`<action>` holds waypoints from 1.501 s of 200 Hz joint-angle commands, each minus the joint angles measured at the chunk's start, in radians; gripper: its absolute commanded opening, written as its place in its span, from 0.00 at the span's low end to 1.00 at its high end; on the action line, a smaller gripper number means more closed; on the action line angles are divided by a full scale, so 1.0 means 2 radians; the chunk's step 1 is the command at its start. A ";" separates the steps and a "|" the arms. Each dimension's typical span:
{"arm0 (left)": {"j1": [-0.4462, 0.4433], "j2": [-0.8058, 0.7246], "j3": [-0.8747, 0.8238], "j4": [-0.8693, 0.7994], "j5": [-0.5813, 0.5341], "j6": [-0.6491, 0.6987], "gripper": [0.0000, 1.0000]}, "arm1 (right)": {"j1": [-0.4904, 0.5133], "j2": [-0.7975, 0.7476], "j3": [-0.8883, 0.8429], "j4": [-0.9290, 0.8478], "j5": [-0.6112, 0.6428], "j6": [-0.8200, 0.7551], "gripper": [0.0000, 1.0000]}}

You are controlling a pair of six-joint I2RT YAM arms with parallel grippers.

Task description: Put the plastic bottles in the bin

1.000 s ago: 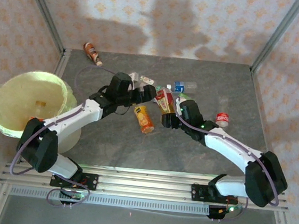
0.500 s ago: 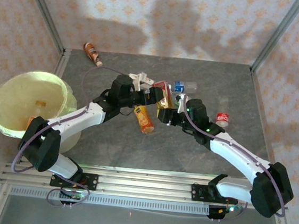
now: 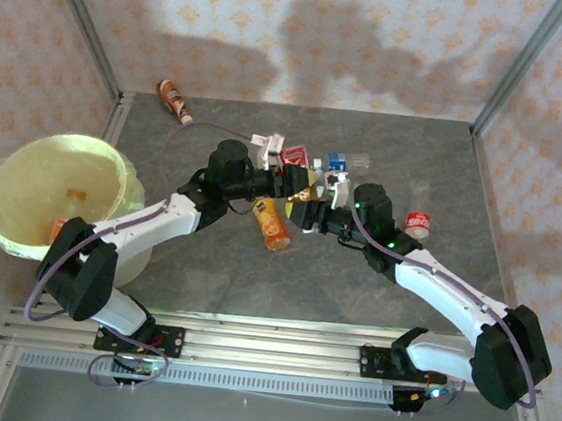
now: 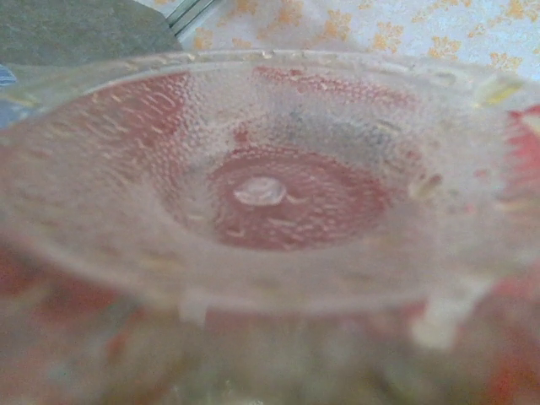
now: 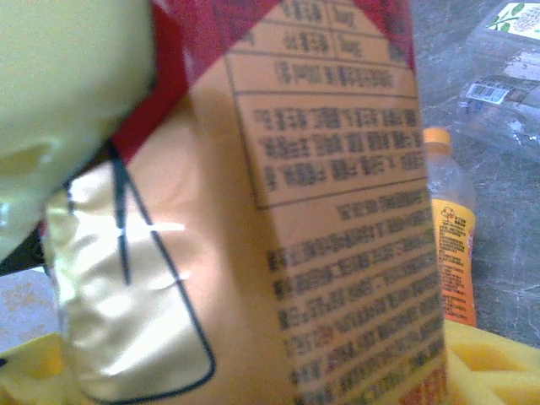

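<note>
The plastic bottles [image 3: 344, 162] lie mostly in a loose cluster at the middle of the grey table [image 3: 353, 289], well apart from the bin [image 3: 24, 168], which stands at the table's left edge. Your right gripper [image 3: 314, 202] is at that cluster, closed around a yellow-and-red labelled bottle [image 3: 309, 183]. In the right wrist view its printed label [image 5: 337, 253] is pressed up close to the lens, with a yellow finger pad [image 5: 67, 93] against it.

Your left gripper [image 3: 277, 175] reaches in from the other side, so the two grippers almost meet. Whether it grips anything you cannot tell. The left wrist view is blurred by the dimpled clear base of a red-tinted bottle [image 4: 270, 194] just in front of the camera, and no finger can be made out.

An orange-labelled bottle [image 3: 271, 225] lies on the table just below both grippers. You see it again in the right wrist view [image 5: 451, 253], orange cap pointing away, with crushed clear bottles [image 5: 506, 84] beyond it. A blue-labelled bottle sits at the far side of the cluster. A bottle with a red label [image 3: 417, 223] rests alone to the right, near the right forearm. Another bottle [image 3: 175, 101] lies at the far left corner, behind the bin.
</note>
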 commanded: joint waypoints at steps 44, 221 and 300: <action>0.004 -0.046 0.018 -0.100 -0.129 0.005 0.55 | 0.002 -0.018 0.007 0.000 0.022 -0.024 0.98; 0.042 -0.234 0.170 -0.583 -0.557 0.042 0.47 | -0.003 0.013 0.013 -0.027 0.211 0.008 1.00; 0.056 -0.275 0.270 -0.686 -0.745 0.061 0.49 | -0.003 0.033 0.031 -0.048 0.236 0.017 0.99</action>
